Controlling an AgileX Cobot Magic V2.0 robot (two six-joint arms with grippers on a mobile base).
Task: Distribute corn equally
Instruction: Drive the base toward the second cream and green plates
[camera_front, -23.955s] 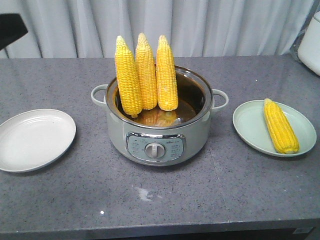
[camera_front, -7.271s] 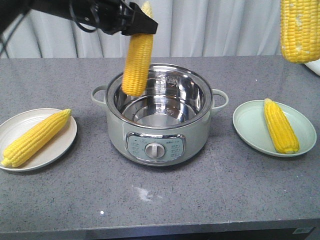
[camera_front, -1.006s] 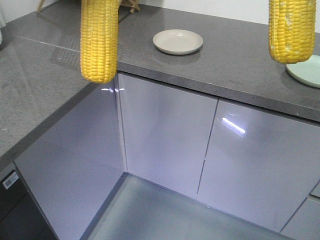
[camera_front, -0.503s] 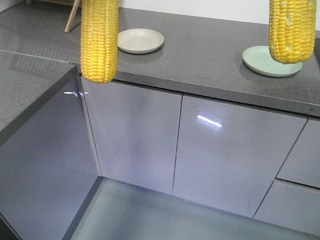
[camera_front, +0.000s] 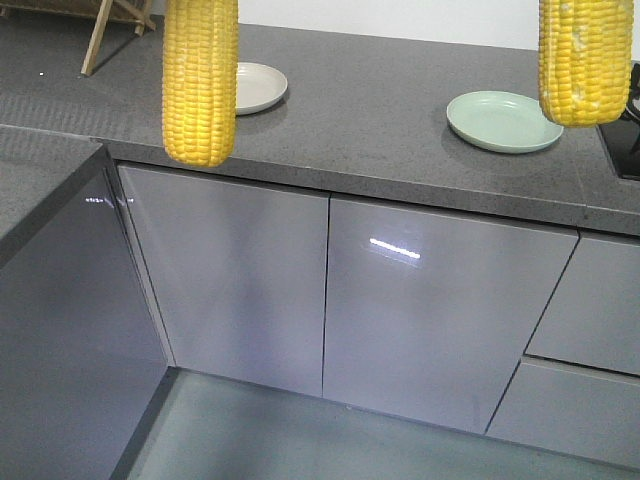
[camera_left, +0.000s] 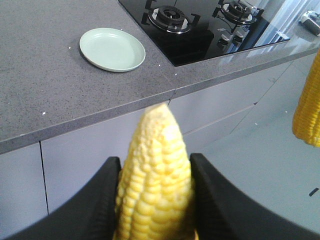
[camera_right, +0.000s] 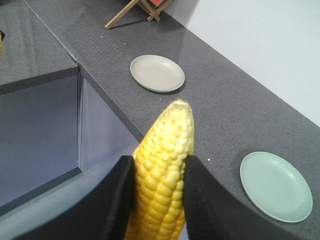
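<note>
Item one, far left: a wooden stand (camera_front: 115, 20), at the back left corner of the worktop (camera_front: 380, 130). We can see only its legs.

Item two: the left cob (camera_front: 200, 80). It hangs upright in the air in front of the worktop's front edge and touches nothing below. The wrist view shows the left gripper (camera_left: 155, 162) clamped on it, with one black finger pressed against each flank and the pale tip standing out beyond them.

Item three: the cream plate (camera_front: 255, 87), bare, on the left part of the worktop and set back from the front edge.

Item four: the green plate (camera_front: 504, 120), bare, on the right part of the worktop, just beside the hob (camera_front: 625, 140) and well apart from the cream plate.

Item five: the right cob (camera_front: 585, 60), also hanging upright in the air near the right edge of the front view. The right gripper (camera_right: 159, 162) is closed around it the same way, with fingers tight on both sides.

Item six: grey cabinet doors (camera_front: 420, 300) below the worktop, shut.

Step in hand, as we judge it: both cobs are being carried to this worktop, and neither is set down yet.

Next move, as we judge it: bring the arms over the worktop, with the left cob above the cream plate and the right cob above the green plate. Each cob then needs tilting towards level so that it lies inside the rim. It should be lowered until it rests there, and only then should the fingers part. A cob let go while upright would probably topple or roll off its plate.
</note>
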